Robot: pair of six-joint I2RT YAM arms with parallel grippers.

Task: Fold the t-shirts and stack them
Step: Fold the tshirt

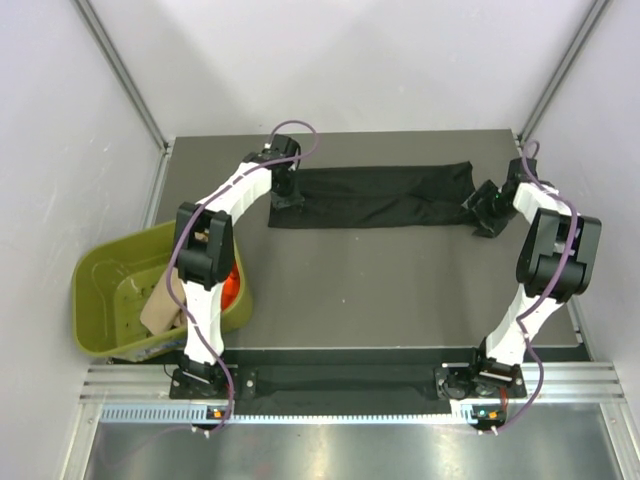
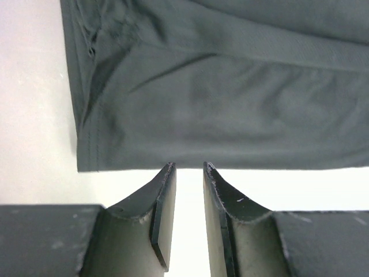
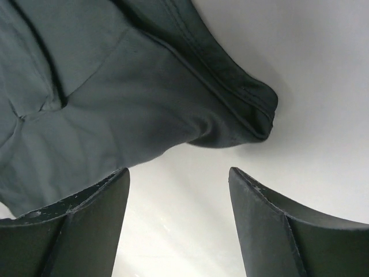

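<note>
Two shirts wait in the tub (image 1: 100,300) at my left: the orange-red t-shirt (image 1: 233,285) and the beige t-shirt (image 1: 160,305) (one each). My left gripper (image 2: 189,173), narrow and empty, sits just short of the black t-shirt (image 1: 385,195), a long strip across the far table. My right gripper (image 3: 179,173) gapes wide at its other end, I judge for the next fold.
</note>
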